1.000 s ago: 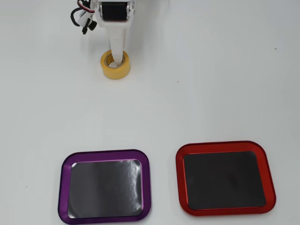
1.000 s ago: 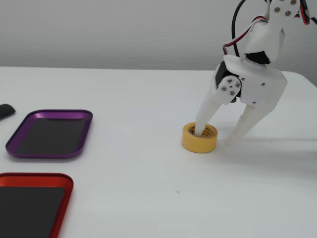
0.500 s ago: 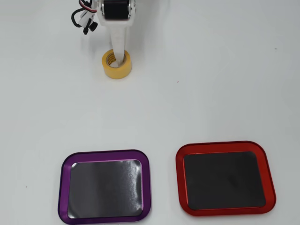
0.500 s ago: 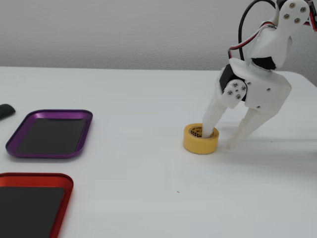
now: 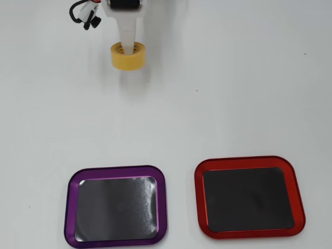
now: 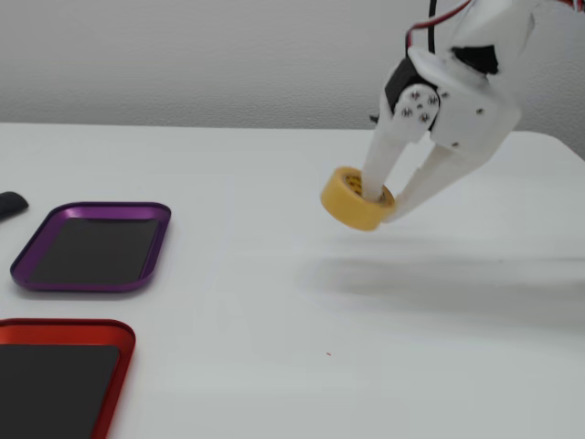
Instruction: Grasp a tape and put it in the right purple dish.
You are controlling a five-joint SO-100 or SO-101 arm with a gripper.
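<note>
Fixed view shows the tool (image 6: pixel 395 198) gripping the tape (image 6: pixel 357 198) lifted off the table (image 6: pixel 274 302), well apart from the purple dish (image 6: pixel 146 261); next, carry it over and release.

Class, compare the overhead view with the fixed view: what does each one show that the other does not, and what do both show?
Only the overhead view shows the red-rimmed tray whole, beside the purple dish, which lies to its left.

Only the fixed view shows the tape tilted and apparently clear of the table, one finger through its core and one outside its wall. It also shows a small dark object at the left edge.

Both show the gripper holding the yellow tape, the purple dish empty, and the red-rimmed tray empty in the part each shows.
</note>
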